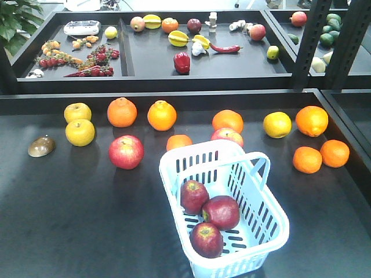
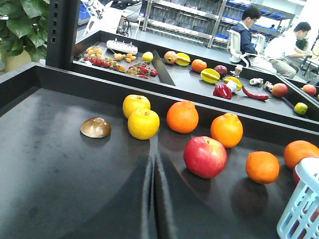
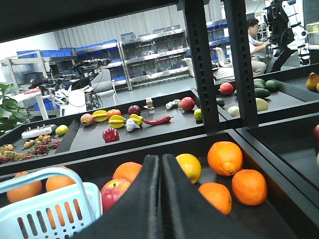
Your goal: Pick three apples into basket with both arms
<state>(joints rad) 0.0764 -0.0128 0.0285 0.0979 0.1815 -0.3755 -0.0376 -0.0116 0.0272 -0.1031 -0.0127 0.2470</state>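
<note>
- Basket (image 1: 272, 229), pale blue-white w/ slotted sides, sits nearest the front cam on the dark table (image 1: 69, 226), angled, one hinged handle (image 1: 255, 165) raised at its far end.
- Three dark red apples inside the basket: one toward its far-left (image 1: 193, 196), one in the middle (image 1: 221, 212), one at the near end (image 1: 206, 240); the three touch or nearly touch each other.
- Just behind the basket: a pink-red apple (image 1: 227, 136) and a small orange (image 1: 178, 142), both near its far rim.
- Left of the basket: a brighter pink-red apple (image 1: 126, 152), apart from it; further left two yellow fruits (image 1: 79, 132) and a brown rounded item (image 1: 42, 146).
- Right of the basket: two oranges (image 1: 320, 156) side by side; behind them a bigger orange (image 1: 311, 120) and a yellow fruit (image 1: 277, 124).
- Left gripper (image 2: 153, 199): fingers pressed together, nothing between them, over bare table left of the basket; basket corner (image 2: 304, 209) at the left wrist view's right edge.
- Right gripper (image 3: 160, 199): fingers together too, holding nothing, just right of the basket (image 3: 50, 211) in the right wrist view.
- Neither arm shows in the front view.
- Beyond the basket, a rear tray (image 1: 124, 75) w/ mixed produce, incl. a red pepper (image 1: 182, 62) and a chili (image 1: 225, 48).
</note>
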